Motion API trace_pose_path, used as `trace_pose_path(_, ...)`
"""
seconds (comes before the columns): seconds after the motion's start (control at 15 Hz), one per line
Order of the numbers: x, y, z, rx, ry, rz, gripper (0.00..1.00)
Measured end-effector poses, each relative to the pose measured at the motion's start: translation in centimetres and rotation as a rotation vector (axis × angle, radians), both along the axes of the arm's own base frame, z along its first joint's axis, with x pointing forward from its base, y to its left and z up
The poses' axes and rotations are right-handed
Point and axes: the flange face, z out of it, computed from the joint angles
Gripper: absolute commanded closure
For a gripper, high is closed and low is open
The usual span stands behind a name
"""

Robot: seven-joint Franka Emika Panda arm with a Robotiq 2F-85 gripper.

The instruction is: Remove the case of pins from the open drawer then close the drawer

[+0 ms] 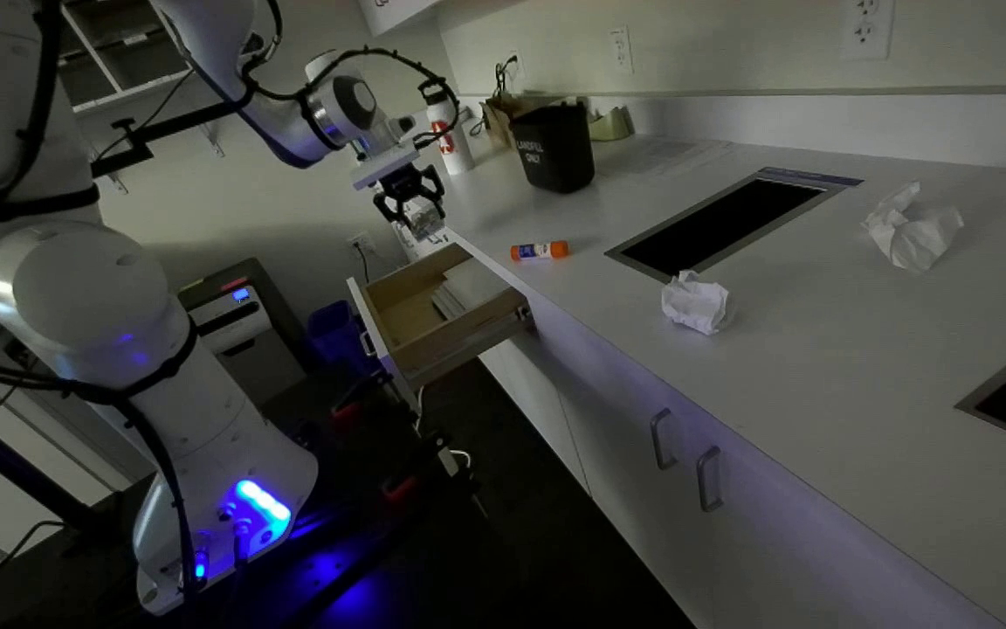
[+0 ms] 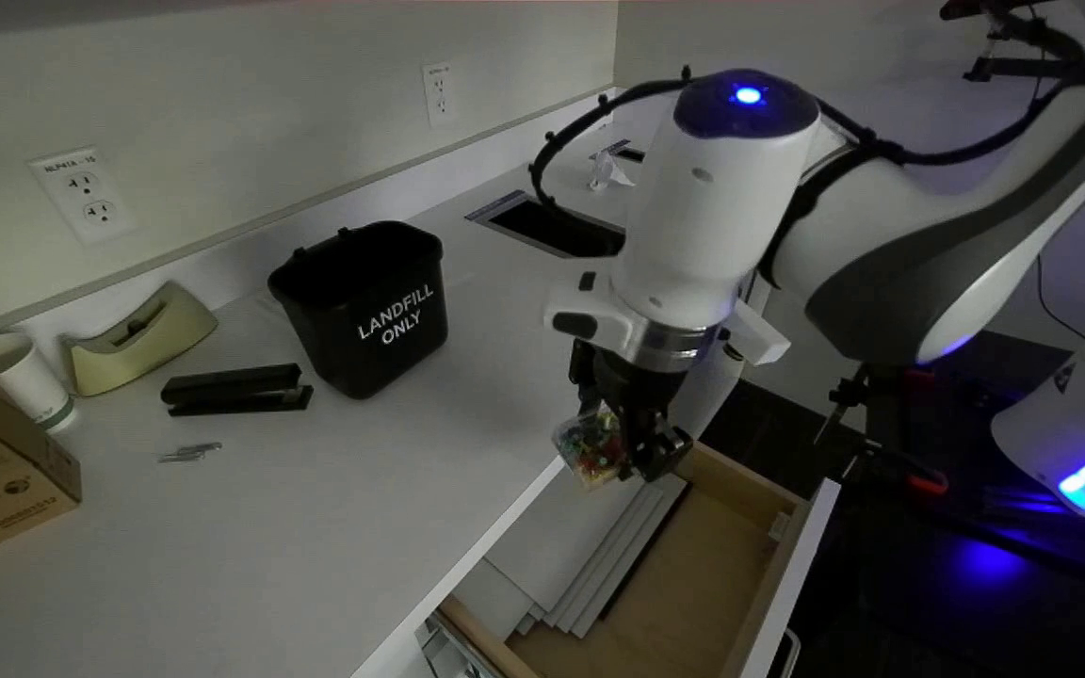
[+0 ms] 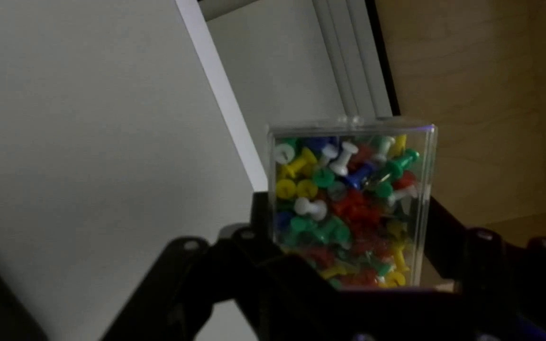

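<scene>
Gripper (image 3: 349,215) pinches case of pins (image 3: 349,184) between fingertips (image 3: 446,237); drawer (image 2: 693,556) open below.

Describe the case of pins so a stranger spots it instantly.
Start at the white counter, then the open drawer below it. Near both, black fingers hold the case of pins, a small clear box, in the air. Jumbled red, green, yellow, blue and white pins set it apart from the drawer's plain pale sheets.

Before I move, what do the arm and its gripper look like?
The arm is white and rounded, with dark grey panels and a metallic ring next to the gripper, which is black with jointed jaws. A black cable, strapped on, loops along the arm; blue lights glow on a dark cap and the base.
</scene>
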Motion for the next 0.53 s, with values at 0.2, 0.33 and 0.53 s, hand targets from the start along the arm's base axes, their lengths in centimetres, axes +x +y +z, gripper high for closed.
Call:
trace_pose_path(0.2, 1.6, -2.6, 2.4, 0.027, -0.019, -0.091, 0.26)
trace_pose_path(0.33, 2.6, -4.5, 3.4, 0.026, -0.027, -0.138, 0.26)
trace_pose_path(0.53, 2.8, -5.1, 3.6, 0.025, -0.028, -0.151, 0.51)
